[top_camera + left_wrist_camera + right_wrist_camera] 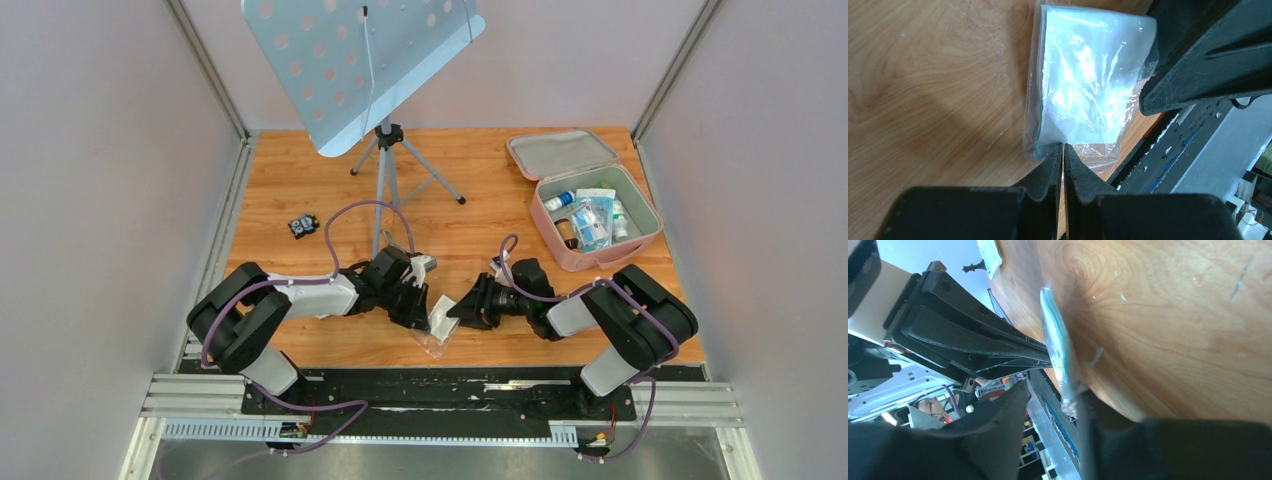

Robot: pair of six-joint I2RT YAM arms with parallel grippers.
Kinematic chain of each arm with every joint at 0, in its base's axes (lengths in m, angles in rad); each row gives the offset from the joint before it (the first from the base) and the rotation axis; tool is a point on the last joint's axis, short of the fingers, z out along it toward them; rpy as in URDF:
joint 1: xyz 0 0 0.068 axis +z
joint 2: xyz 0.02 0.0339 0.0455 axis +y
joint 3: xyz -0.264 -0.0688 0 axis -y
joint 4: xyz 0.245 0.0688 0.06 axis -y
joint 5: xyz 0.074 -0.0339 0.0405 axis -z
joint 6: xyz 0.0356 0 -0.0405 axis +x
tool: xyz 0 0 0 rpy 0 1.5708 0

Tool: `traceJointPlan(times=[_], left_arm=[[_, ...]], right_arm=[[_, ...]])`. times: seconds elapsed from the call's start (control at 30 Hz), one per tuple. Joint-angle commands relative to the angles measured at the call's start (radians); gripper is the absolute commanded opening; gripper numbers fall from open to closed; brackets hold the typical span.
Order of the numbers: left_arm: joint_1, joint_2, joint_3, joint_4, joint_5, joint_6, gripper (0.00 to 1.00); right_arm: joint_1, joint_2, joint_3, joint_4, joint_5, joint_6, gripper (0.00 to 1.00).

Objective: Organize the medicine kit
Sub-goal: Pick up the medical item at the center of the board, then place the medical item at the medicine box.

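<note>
The pink soft zip medicine kit (600,262) lies open at the bench's (300,180) far right. Its long axis runs roughly left to right, the lid folded back on the far side. Inside are small bottles and blue-white packets (590,220). It is well apart from both pincers. The left pincer (1063,150) pinches a clear plastic sachet (1088,85) by its edge. The right pincer (1055,390) is spread around the sachet's edge.

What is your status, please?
Left gripper shut on clear plastic packet. Right gripper open, straddling its edge. Pink soft zip case open, far right. Right arm between packet and case.
</note>
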Motion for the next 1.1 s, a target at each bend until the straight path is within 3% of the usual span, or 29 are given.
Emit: traceJointPlan(times=[0.0, 0.2, 0.37, 0.43, 0.47, 0.53, 0.6, 0.83, 1.07], left_arm=[[0.001, 0.01, 0.003, -0.027, -0.056, 0.016, 0.13], [0.001, -0.021, 0.012, -0.059, -0.059, 0.029, 0.13], [0.001, -0.074, 0.037, -0.128, -0.08, 0.048, 0.15], [0.001, -0.105, 0.051, -0.162, -0.096, 0.053, 0.25], [0.001, -0.117, 0.063, -0.19, -0.112, 0.057, 0.4], [0.001, -0.166, 0.082, -0.231, -0.138, 0.061, 0.58], [0.001, -0.22, 0.104, -0.267, -0.17, 0.068, 0.67], [0.001, -0.324, 0.195, -0.355, -0.239, 0.105, 0.71], [0.001, -0.325, 0.223, -0.352, -0.235, 0.101, 0.71]], right_arm=[[0.007, -0.011, 0.011, 0.062, 0.018, 0.012, 0.27], [0.007, -0.062, 0.053, -0.083, 0.068, -0.053, 0.03], [0.004, -0.103, 0.105, -0.209, 0.107, -0.13, 0.0], [-0.005, -0.133, 0.137, -0.276, 0.122, -0.173, 0.0], [-0.016, -0.153, 0.155, -0.321, 0.131, -0.201, 0.0], [-0.056, -0.203, 0.193, -0.423, 0.15, -0.277, 0.0], [-0.114, -0.267, 0.242, -0.526, 0.158, -0.374, 0.0], [-0.44, -0.437, 0.476, -0.903, 0.098, -0.729, 0.0], [-0.765, -0.473, 0.635, -1.01, 0.086, -0.829, 0.0]])
